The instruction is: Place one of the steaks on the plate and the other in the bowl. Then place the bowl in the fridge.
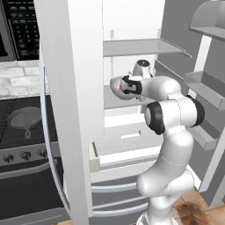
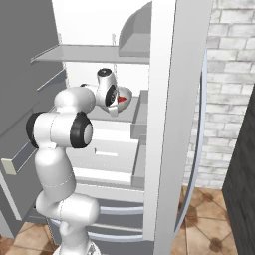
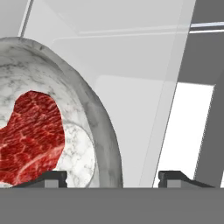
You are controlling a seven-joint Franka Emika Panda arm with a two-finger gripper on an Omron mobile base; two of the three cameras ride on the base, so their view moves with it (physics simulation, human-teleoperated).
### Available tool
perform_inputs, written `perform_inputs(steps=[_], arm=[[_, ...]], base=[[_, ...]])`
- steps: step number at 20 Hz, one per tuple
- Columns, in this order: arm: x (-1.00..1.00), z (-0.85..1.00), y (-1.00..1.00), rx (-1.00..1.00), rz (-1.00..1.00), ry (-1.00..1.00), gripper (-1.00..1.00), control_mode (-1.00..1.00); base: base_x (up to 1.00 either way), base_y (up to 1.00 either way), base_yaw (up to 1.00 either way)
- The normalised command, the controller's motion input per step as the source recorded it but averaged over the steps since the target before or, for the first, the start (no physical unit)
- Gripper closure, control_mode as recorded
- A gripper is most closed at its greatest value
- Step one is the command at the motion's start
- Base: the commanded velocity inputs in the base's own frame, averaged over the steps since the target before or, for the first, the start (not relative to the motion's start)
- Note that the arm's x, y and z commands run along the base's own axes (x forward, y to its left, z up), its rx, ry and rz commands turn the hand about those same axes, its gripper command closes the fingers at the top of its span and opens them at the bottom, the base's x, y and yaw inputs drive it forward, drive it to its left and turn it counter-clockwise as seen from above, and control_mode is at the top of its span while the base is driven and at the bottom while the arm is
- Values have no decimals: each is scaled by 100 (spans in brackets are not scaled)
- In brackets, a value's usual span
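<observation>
Bowl set inside the open fridge, gripper tips spread

In the hand view the gripper (image 3: 113,177) is seen with its two dark tips standing well apart — nothing is clamped between them. The speckled bowl (image 3: 94,113) is placed to the left of the gripper, its rim just reaching past the left tip, and the deep red steak (image 3: 30,135) is held inside it. The bowl is backed by the white inside of the fridge (image 1: 70,110), whose doors are swung open — the arm is reached in between the shelves.
</observation>
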Motion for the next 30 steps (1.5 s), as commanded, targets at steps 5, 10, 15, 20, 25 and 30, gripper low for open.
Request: perform_inputs(steps=[5,10,15,20,25,30], arm=[[0,0,-1,0,0,-1,-100,-100],[-8,20,-1,1,0,-12,-100,-100],[-25,5,0,2,0,-16,-100,-100],[0,-1,0,0,0,-1,-100,-100],[0,18,0,0,0,-7,-100,-100],[-17,28,-5,0,0,-6,-100,-100]], base=[[0,0,0],[0,0,0],[0,0,0],[0,0,0],[0,0,0],[0,0,0]])
